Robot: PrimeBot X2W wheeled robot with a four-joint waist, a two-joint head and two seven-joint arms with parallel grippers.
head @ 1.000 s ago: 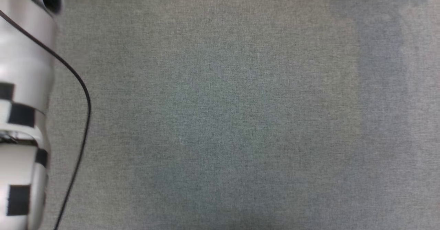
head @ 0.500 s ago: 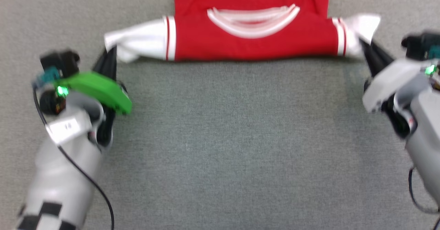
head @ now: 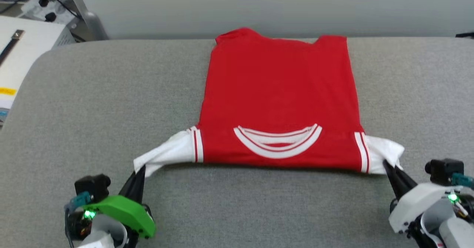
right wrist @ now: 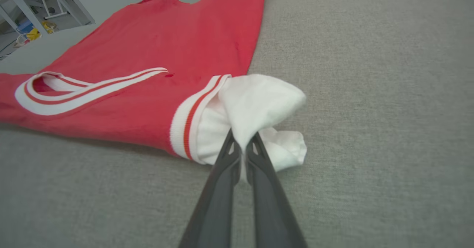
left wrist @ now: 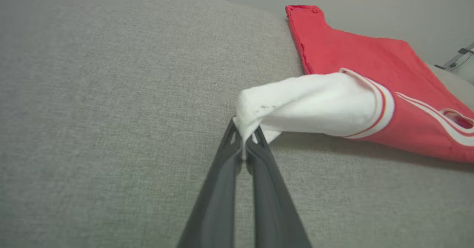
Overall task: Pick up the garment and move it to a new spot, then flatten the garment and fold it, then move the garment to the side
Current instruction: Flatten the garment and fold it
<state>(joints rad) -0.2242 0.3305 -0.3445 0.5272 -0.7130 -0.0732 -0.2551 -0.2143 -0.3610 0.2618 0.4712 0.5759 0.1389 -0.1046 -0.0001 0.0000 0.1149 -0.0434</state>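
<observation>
The garment, a red shirt with white sleeves and a red-and-white striped neck trim, lies spread on the grey surface, collar toward me and hem at the far edge. My left gripper is shut on the tip of its left white sleeve, pinched between the dark fingers. My right gripper is shut on the right white sleeve, whose cloth bunches around the fingertips. Both sleeves are pulled outward and slightly lifted. No lettering shows on the upturned side.
The grey fabric surface ends at a rounded far edge before a pale wall. Beyond its left corner stand a white box-like device with cables and a metal leg. Metal frame legs show in the right wrist view.
The head camera has tilted up from bare grey surface to the whole shirt. Both grippers stay shut on the sleeves.
</observation>
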